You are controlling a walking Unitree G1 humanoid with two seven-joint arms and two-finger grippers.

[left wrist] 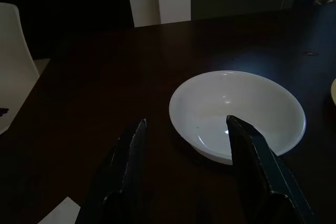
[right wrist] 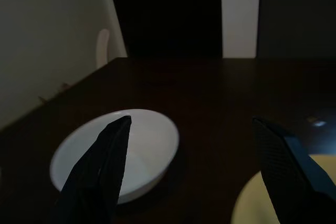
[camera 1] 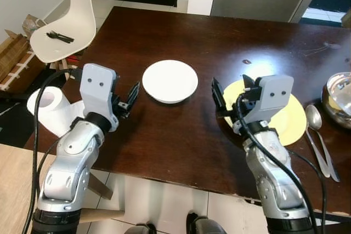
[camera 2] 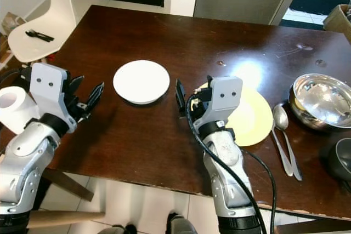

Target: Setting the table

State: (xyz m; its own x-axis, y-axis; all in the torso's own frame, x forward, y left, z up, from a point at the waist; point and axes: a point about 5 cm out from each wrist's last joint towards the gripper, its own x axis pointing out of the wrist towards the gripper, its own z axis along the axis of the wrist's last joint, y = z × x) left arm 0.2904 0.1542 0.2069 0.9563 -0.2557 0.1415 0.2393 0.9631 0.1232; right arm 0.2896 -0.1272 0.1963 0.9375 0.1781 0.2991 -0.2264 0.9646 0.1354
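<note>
The left gripper [camera 1: 129, 98] hovers over the table [camera 1: 181, 135] with fingers spread and empty, the white bowl [camera 1: 170, 80] just ahead to its right. The right gripper [right wrist: 191, 169], also spread and empty, hovers with the yellow plate [camera 2: 249, 114] beneath its right side and the bowl ahead to its left.

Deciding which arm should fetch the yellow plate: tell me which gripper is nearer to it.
Right. The right gripper hovers open at the yellow plate's near-left edge, its wrist over the plate. The left gripper is open beyond the white bowl, on its far side from the plate.
</note>
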